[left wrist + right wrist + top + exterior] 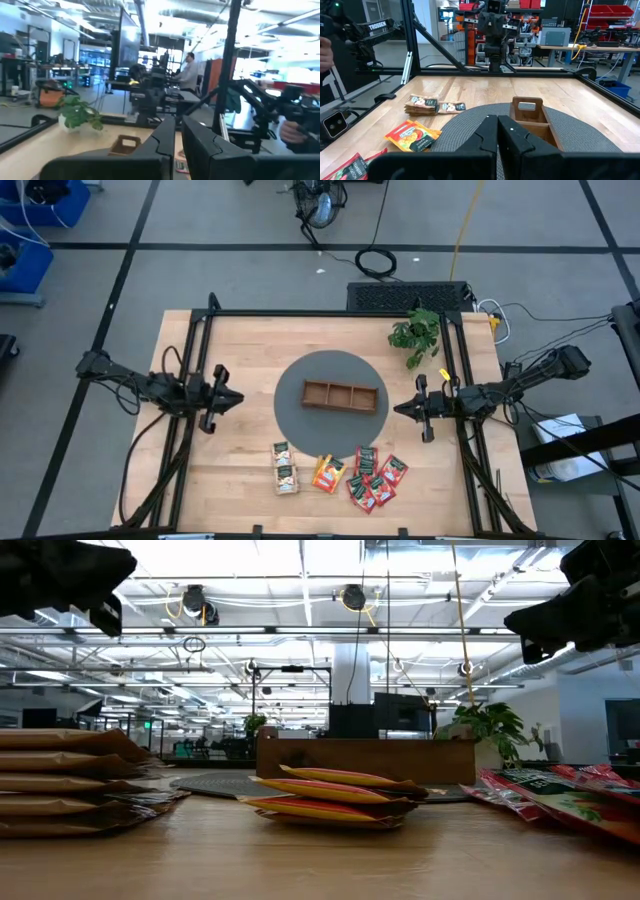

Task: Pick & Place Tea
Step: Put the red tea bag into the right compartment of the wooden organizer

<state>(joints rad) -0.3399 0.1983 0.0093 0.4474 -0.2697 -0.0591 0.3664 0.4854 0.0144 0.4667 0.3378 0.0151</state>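
The tea lies near the table's front edge in three groups: a cream stack (285, 468), orange sachets (328, 473) and a red heap (375, 478). All rest flat on the wood. The brown three-compartment tray (340, 395) sits on a grey round mat (300, 420) at the table's middle. My left gripper (236, 398) hovers left of the mat, shut and holding nothing, its fingers (165, 137) pointing toward the tray. My right gripper (400, 408) hovers at the mat's right rim, shut and holding nothing, with the tray (530, 112) just beyond its fingertips (498, 120).
A small potted plant (417, 335) stands at the table's far right. Black frame rails (200, 350) run along the left, far and right sides. In the left wrist view, a person (189, 72) stands in the room beyond the table.
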